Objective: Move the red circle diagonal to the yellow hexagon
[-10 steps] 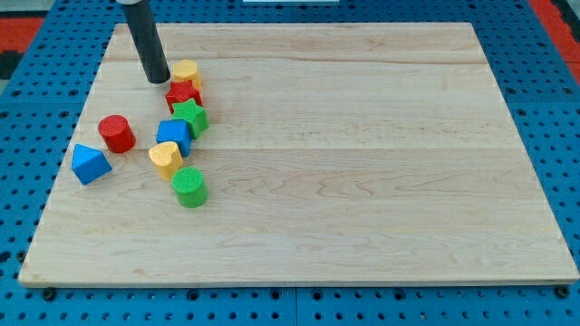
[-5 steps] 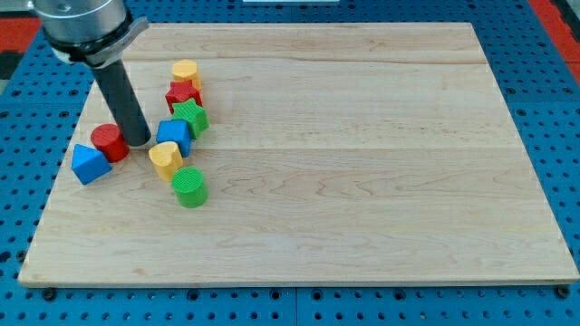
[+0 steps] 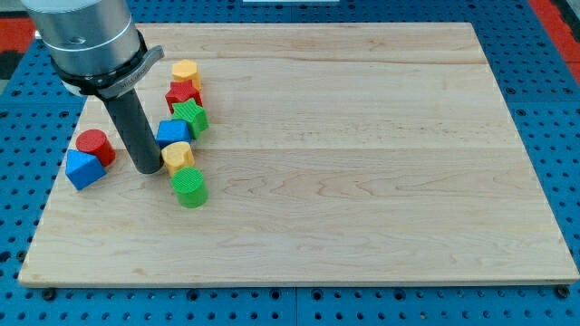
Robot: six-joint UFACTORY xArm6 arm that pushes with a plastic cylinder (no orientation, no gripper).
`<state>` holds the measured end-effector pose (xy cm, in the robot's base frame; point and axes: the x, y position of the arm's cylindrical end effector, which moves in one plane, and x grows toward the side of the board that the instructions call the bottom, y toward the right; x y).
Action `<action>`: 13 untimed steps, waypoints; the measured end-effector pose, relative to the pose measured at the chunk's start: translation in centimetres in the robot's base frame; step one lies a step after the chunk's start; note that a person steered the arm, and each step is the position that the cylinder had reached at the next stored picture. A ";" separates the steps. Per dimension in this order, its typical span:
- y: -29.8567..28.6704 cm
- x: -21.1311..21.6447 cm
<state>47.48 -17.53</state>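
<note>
Fingers: none on this arm, so nothing to read as wide, narrow or holding. It ends in a dark rod, and my tip (image 3: 147,169) sits on the table (image 3: 362,181), left part of the board.

Near to far (view's bottom to top):
- green cylinder (image 3: 189,187), nearest the bottom edge, just below-right of the tip, close under the next block.
- yellow block (image 3: 178,158), shape unclear (rounded, maybe heart-like), immediately right of the tip; touching or a hair apart, cannot tell.
- blue block (image 3: 83,168), wedge-like, to the tip's left with a gap of bare wood between.
- red circle (image 3: 94,145), the task piece: up-left of the tip, pressed against the blue wedge's upper right side, not in contact with the rod.
- blue cube (image 3: 172,133), right of the rod shaft, just above the yellow block.
- green star (image 3: 191,116), up-right of the cube, touching or nearly so.
- red block (image 3: 183,94), star-like, right behind the green star.
- yellow hexagon (image 3: 185,72), farthest back, top of the column, against the red star.

Obstruction: the rod stands between the red circle and the column of blocks. Blue cube, green star and red star lie to the right of the straight line between the circle and the hexagon. Right side of the board is bare wood; blue pegboard (image 3: 553,109) surrounds it.
</note>
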 end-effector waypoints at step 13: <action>-10.1 -6.8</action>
<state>40.68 -27.68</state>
